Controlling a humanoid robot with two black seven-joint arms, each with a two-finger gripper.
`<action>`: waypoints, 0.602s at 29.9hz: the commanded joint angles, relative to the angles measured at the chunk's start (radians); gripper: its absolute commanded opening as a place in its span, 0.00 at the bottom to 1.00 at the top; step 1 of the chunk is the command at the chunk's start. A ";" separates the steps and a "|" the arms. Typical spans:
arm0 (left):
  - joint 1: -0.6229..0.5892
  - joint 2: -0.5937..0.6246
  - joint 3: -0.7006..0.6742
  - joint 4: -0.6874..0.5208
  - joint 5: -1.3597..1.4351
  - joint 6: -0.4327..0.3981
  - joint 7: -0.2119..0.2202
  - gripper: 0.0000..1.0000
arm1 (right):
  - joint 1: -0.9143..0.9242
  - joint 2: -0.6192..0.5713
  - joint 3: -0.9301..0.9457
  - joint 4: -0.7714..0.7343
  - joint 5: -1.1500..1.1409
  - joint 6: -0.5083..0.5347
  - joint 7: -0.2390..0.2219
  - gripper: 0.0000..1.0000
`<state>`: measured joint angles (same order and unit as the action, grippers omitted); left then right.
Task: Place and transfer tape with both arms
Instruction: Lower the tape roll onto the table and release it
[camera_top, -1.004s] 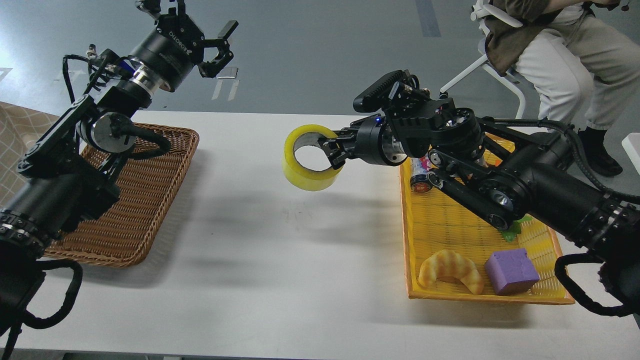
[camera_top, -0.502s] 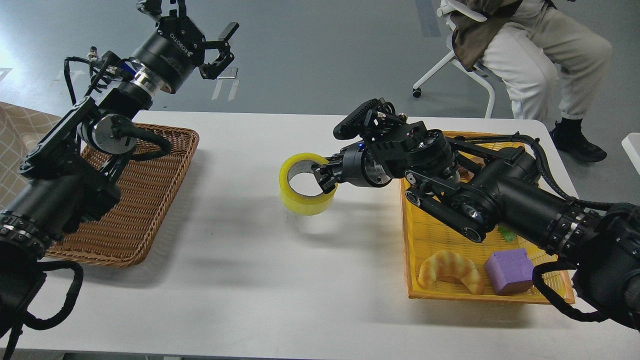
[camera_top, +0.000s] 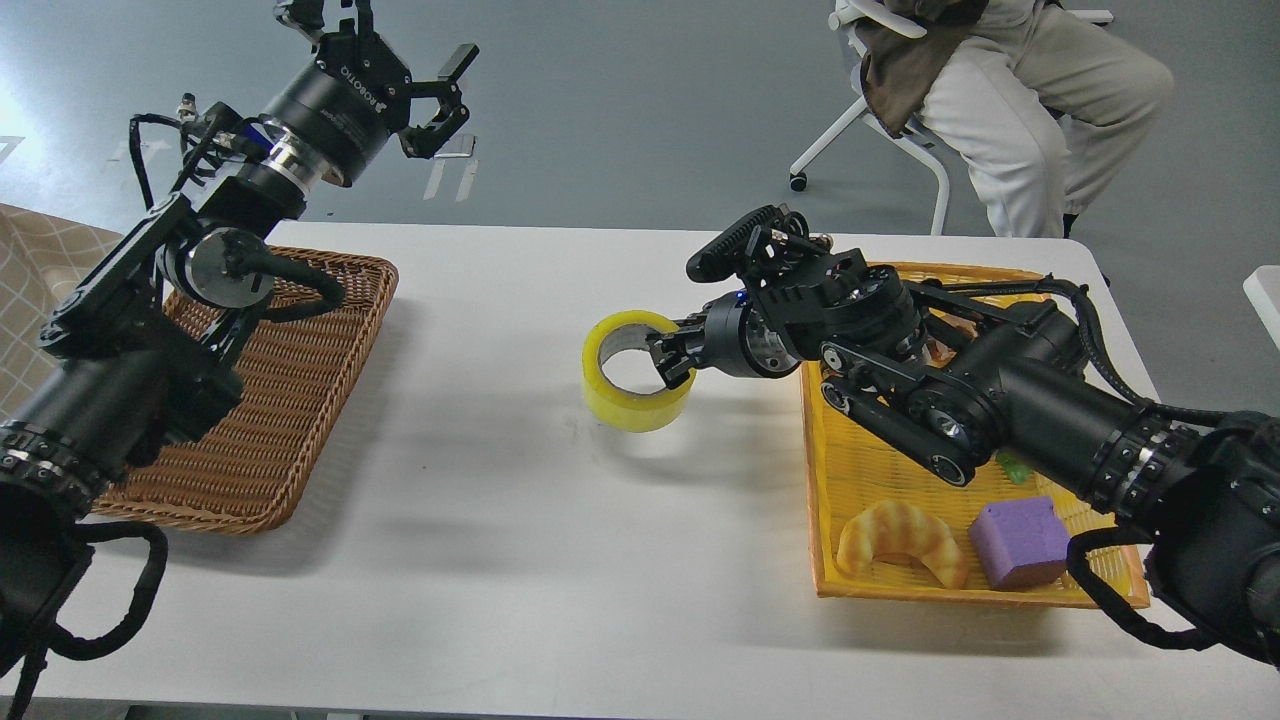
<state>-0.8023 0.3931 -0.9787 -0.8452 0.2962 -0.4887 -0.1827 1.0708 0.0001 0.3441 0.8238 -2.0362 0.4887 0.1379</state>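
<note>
The tape (camera_top: 632, 400) is a yellow roll with a grey-white core, held hole-up above the white table (camera_top: 520, 560), in the middle. My right gripper (camera_top: 674, 362) reaches in from the right and is shut on the roll's right wall, with one finger inside the hole and one outside. My left gripper (camera_top: 400, 70) is open and empty. It is raised high at the back left, above the far end of the brown wicker basket (camera_top: 300, 400) and far from the tape.
A yellow tray (camera_top: 880, 470) at the right holds a croissant (camera_top: 900, 540), a purple block (camera_top: 1020, 545) and a small green item (camera_top: 1010, 467), partly under my right arm. A person sits on a white chair (camera_top: 1000, 90) behind the table.
My right gripper has lowered the tape towards the table, then shifted it slightly right. The left arm has not moved. The seated person has rolled left.
</note>
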 joint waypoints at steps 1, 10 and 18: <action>0.000 0.000 0.000 0.000 0.000 0.000 0.000 0.98 | -0.014 0.000 0.001 0.003 0.001 0.000 0.000 0.03; 0.000 0.003 0.000 0.000 -0.003 0.000 0.000 0.98 | -0.048 0.000 -0.004 0.002 -0.001 0.000 0.000 0.06; 0.000 0.004 0.000 0.000 -0.005 0.000 -0.006 0.98 | -0.078 0.000 -0.004 0.000 -0.002 0.000 0.000 0.08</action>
<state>-0.8023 0.3962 -0.9787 -0.8453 0.2915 -0.4887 -0.1870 1.0020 0.0000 0.3405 0.8241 -2.0370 0.4887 0.1381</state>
